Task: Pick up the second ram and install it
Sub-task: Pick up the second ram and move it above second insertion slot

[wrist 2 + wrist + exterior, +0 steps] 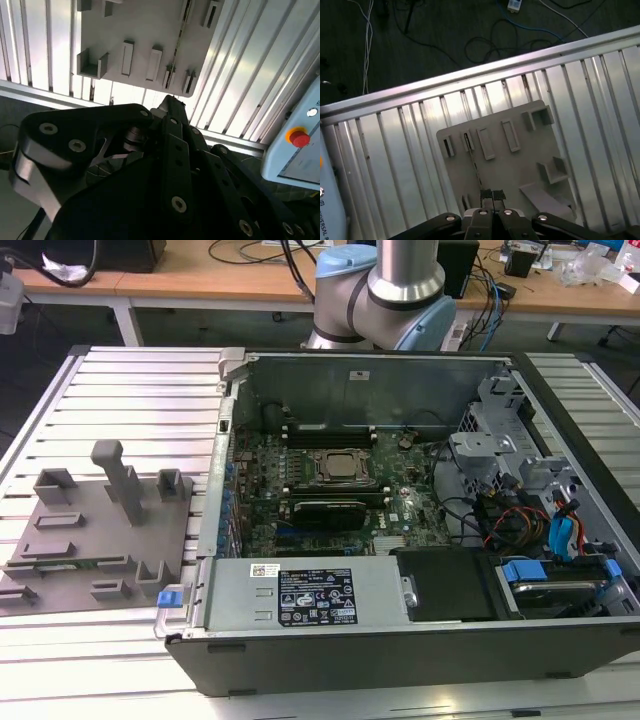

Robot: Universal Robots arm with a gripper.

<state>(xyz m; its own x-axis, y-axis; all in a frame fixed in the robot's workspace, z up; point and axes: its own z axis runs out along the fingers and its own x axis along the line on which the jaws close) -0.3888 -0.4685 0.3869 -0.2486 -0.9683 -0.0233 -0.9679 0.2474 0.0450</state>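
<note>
In the first wrist view the gripper (493,194) is nearest, its jaws pressed together with nothing between them. It hangs well above the gray fixture (520,165). The second ram (474,165), seen edge-on as a thin dark line, stands in a long slot of that fixture, well apart from the jaws. The fixture lies on the slatted aluminium counter (140,380), just beside the open computer case (420,640), on the exterior view's left. Beyond the case stands the arm's base (385,290).
</note>
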